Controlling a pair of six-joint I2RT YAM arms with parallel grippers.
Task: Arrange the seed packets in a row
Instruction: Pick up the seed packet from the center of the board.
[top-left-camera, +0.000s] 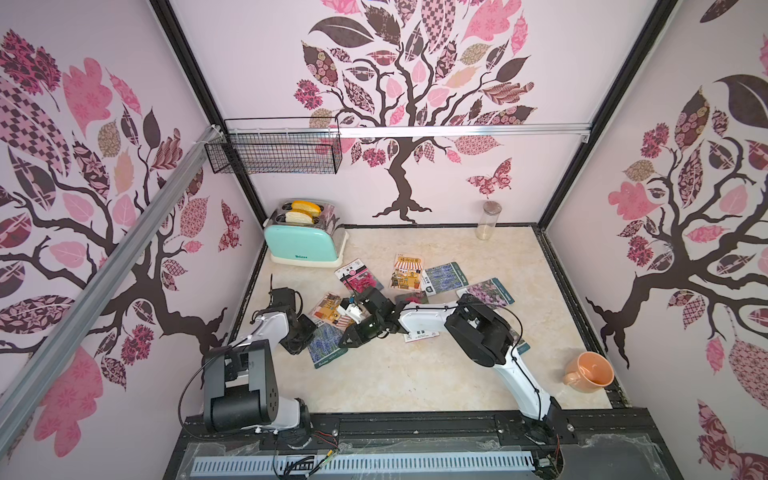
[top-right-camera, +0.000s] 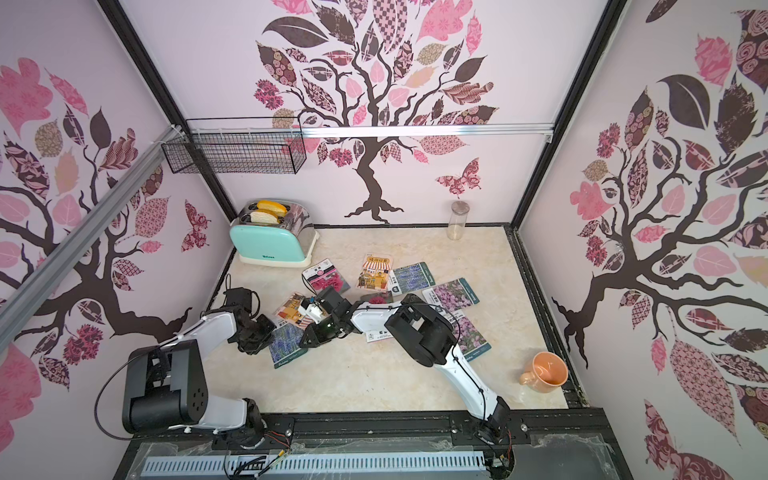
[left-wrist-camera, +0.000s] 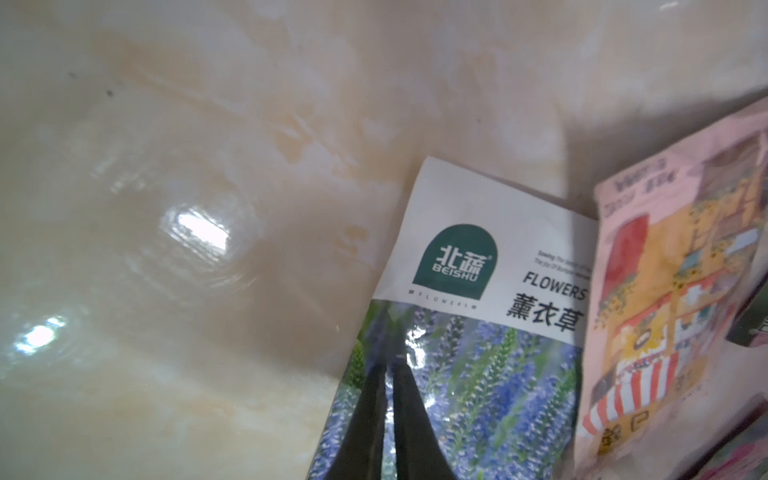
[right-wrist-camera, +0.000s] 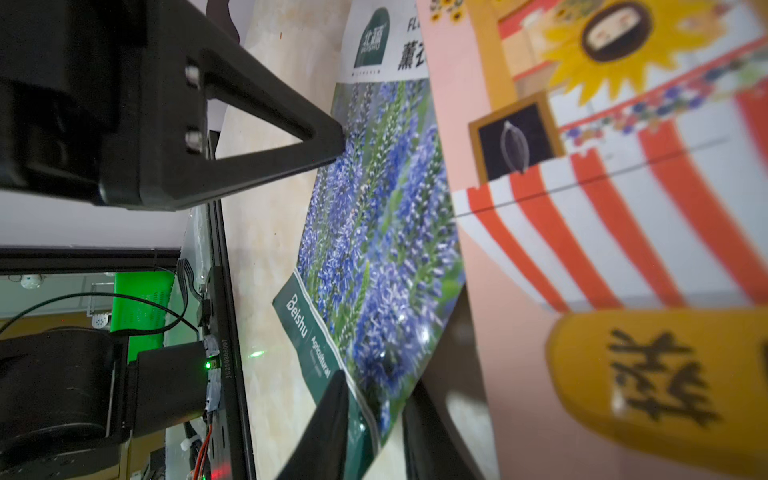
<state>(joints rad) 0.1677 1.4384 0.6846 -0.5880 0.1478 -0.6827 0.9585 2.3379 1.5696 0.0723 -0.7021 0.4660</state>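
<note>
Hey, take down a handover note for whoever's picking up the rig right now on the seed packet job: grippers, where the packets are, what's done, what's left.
Left gripper: shut, fingers pressing down on the near lavender packet.
Right gripper: fingers straddle that packet's end; a firm grip is not clear.
Packets: scattered at mixed angles on the table, several overlapping. An orange shop packet lies over one edge of the near lavender packet. Two are partly hidden under the right arm.
Done: no row yet.
Left: separate the overlaps and line up all the packets.
</note>
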